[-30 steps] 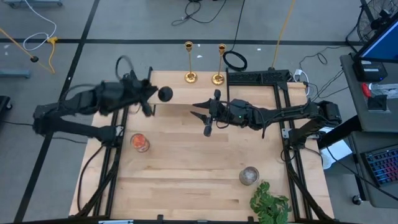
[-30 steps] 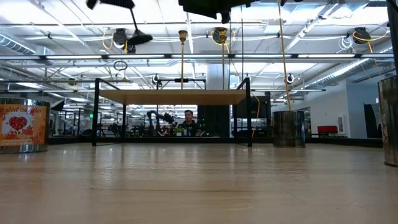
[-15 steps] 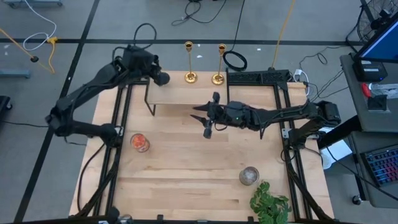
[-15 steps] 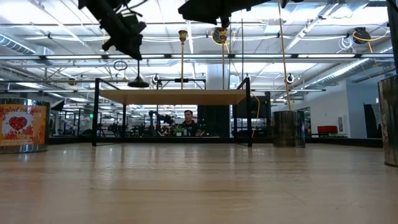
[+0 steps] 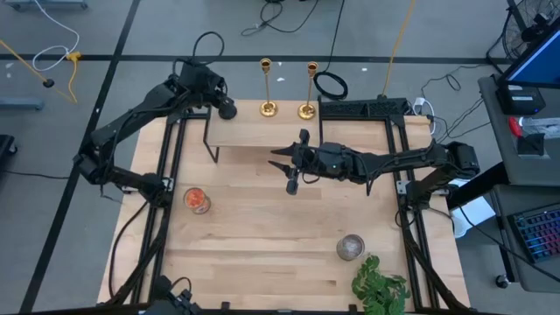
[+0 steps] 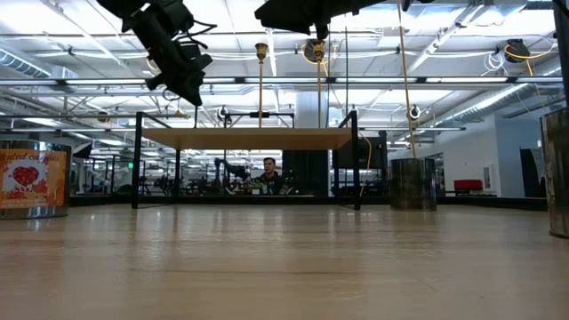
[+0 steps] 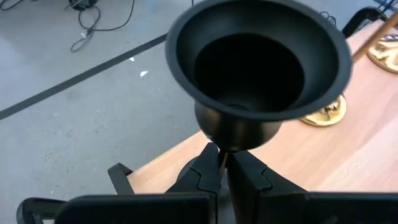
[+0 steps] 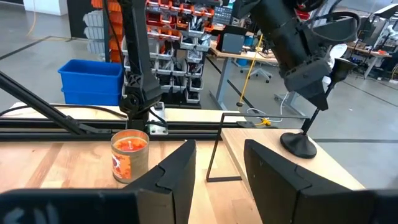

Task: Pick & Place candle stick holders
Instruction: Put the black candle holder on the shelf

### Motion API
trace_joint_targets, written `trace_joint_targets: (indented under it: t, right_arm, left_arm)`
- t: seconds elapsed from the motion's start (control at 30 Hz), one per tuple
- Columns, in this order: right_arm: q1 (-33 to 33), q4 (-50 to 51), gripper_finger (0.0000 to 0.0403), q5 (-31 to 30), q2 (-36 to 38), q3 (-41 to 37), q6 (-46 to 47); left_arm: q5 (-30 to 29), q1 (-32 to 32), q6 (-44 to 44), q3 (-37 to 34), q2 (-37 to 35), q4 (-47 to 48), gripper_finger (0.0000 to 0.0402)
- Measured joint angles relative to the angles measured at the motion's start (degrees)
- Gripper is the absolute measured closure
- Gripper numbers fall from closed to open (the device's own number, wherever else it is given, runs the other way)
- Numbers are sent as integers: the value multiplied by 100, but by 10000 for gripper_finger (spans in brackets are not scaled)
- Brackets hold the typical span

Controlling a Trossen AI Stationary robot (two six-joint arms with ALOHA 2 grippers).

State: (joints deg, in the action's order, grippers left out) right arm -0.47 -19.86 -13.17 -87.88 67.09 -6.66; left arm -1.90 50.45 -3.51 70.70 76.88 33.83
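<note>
My left gripper [image 5: 217, 103] is shut on the black candlestick [image 5: 228, 109] over the far left corner of a raised wooden shelf [image 5: 262, 133]. The right wrist view shows the candlestick tilted, its round base [image 8: 298, 144] at the shelf's top. I cannot tell whether the base touches the shelf. Two gold candlesticks [image 5: 267, 87] [image 5: 309, 87] stand on their round bases at the shelf's far edge. My right gripper [image 5: 290, 168] is open and empty over the middle of the table, its fingers apart in its own view [image 8: 217, 171]. My left gripper pinches the black candlestick's thin stem [image 7: 222, 163] between its two fingers, just below the cup [image 7: 249, 62]. The fingers slant down from above and lie across the stem. The candlestick hangs tilted below the fingers, cup up and base [image 8: 298, 144] down by the shelf.
A glass jar with red-orange fill [image 5: 197, 200] stands at the table's left. A grey-filled jar [image 5: 350, 247] and a green plant [image 5: 381, 284] are near the right front. Black frame rails run along both table sides. A person sits in the room beyond [image 6: 269, 173].
My left gripper has swung with the black candlestick from over the table's left side toward the far edge, and down to the shelf's far left corner. It has almost stopped in the last half second. It stays shut on the stem.
</note>
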Motion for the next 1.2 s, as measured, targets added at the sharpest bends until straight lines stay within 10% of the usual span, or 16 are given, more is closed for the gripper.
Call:
trace_joint_targets:
  t: [0.67, 1.2]
  right_arm:
    - [11, 2, 271, -2, 0, 0, 0]
    - [11, 2, 271, -2, 2, -2, -2]
  left_arm:
    - [-12, 59, 1, 2, 14, 73, 347]
    - [-9, -78, 154, 0, -150, 523, 230]
